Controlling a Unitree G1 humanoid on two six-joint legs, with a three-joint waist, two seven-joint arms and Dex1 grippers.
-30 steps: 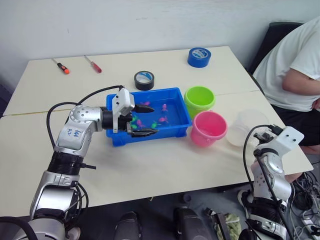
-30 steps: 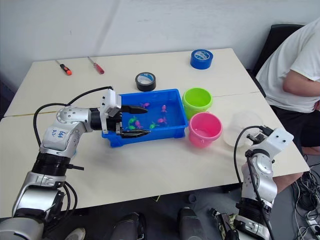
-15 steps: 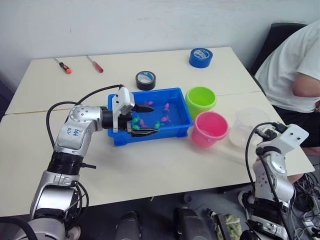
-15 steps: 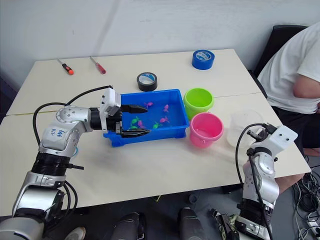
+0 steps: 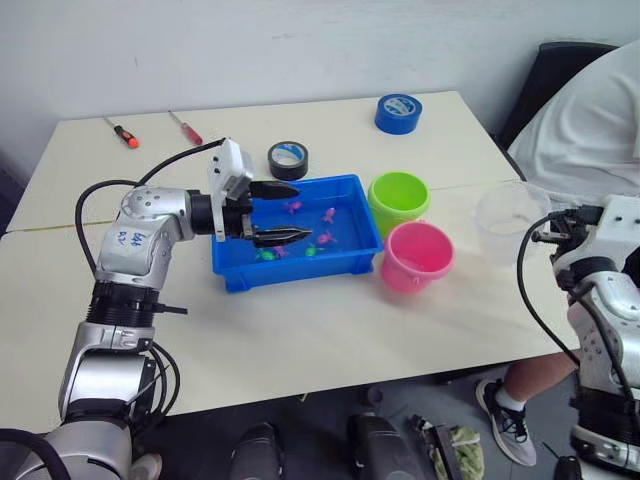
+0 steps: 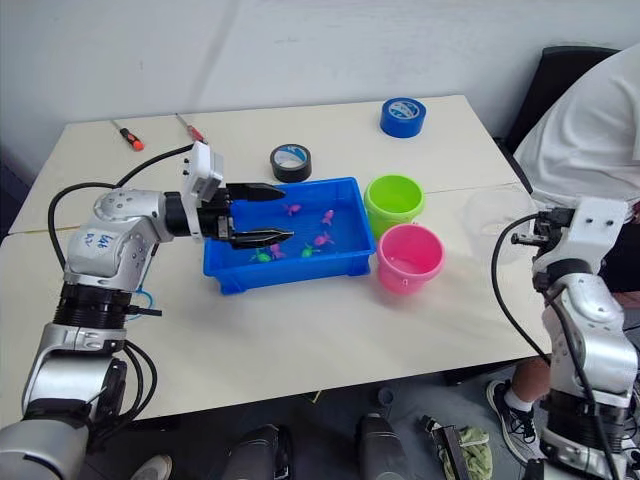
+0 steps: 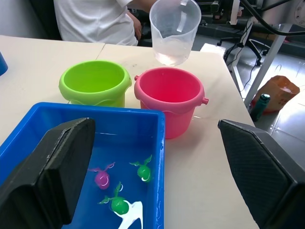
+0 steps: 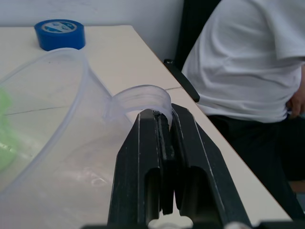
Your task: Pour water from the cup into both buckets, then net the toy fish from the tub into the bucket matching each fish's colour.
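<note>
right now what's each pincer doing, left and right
Left pincer: open, empty, over the tub.
Right pincer: shut on the cup handle, cup lifted.

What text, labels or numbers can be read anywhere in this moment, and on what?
Blue handwritten marks on the left arm's silver forearm casing: too blurred to read.
White print on the top of the blue tape roll: too small to read.
Nothing legible on the blue rectangular plastic tub, the lime green bucket, the pink bucket or the clear plastic cup.
</note>
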